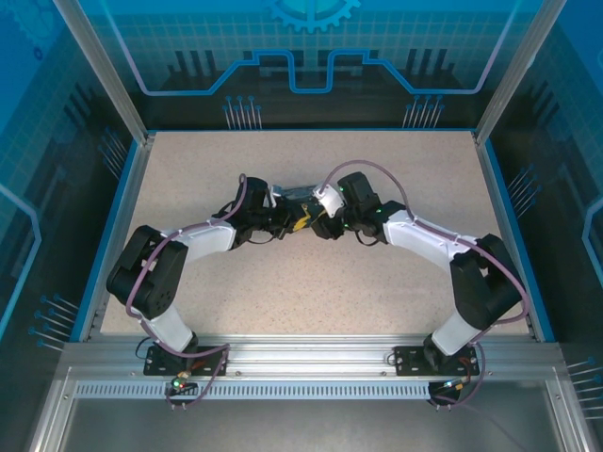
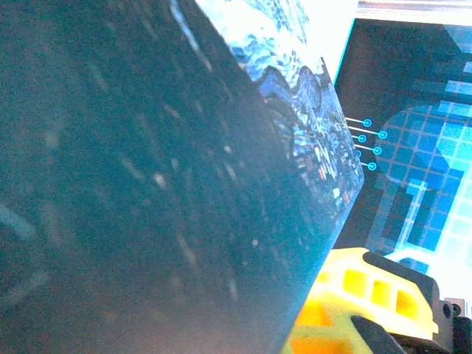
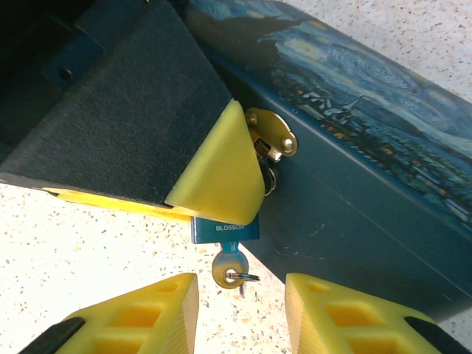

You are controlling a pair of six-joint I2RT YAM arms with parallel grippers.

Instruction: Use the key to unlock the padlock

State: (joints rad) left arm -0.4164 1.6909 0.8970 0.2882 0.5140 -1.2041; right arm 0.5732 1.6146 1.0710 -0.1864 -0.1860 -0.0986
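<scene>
the padlock (image 3: 225, 230) hangs from the brass hasp (image 3: 274, 136) on the painted tin (image 3: 354, 184), over the speckled desk (image 3: 74, 251). the left claw (image 3: 214, 188) is pinched narrow on the padlock's upper part. the key (image 3: 228, 269) sticks out of the padlock's bottom. the right claw (image 3: 240, 310) stands part open, its yellow fingers either side of the key, touching nothing.
</scene>
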